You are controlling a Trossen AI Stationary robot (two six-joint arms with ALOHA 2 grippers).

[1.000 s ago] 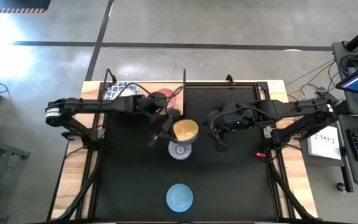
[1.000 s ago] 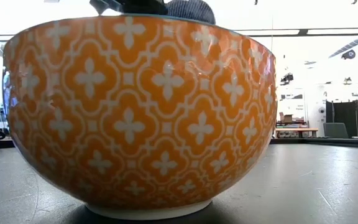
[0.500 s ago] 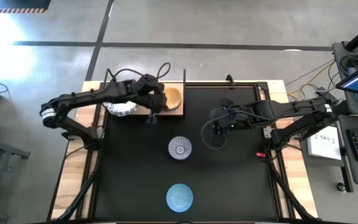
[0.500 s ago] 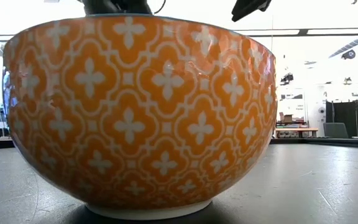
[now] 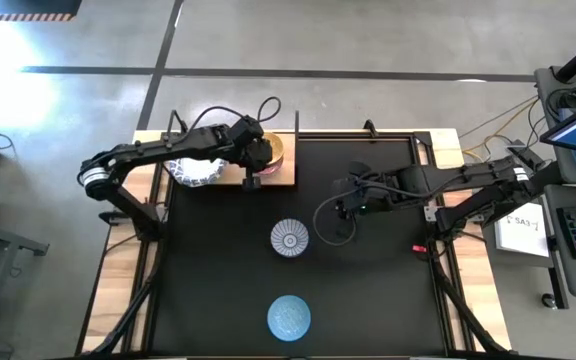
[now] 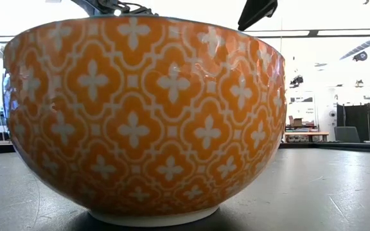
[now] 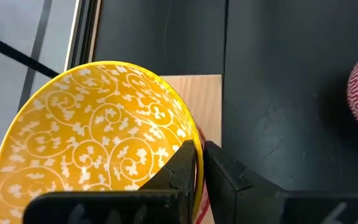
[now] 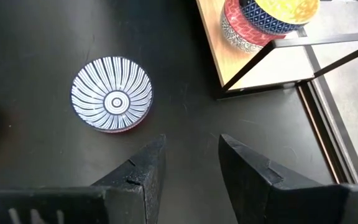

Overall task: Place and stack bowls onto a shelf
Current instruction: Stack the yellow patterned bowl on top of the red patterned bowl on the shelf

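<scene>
Here, shelf (image 5: 280,176) upper centre of the high view; left claw (image 7: 199,163) clenched on yellow bowl (image 7: 98,137) rim over it. Right claw (image 8: 191,163) released, right of centre. Striped bowl (image 5: 290,239) mid-tabletop (image 5: 388,300).

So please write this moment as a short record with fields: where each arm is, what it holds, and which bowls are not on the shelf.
left gripper: over the shelf, jaws shut on the rim of the yellow bowl
yellow bowl: on top of a stack on the shelf
right gripper: above the black mat, jaws open, empty
striped bowl: on the mat, mid table
light-blue bowl: on the mat, front edge
</scene>
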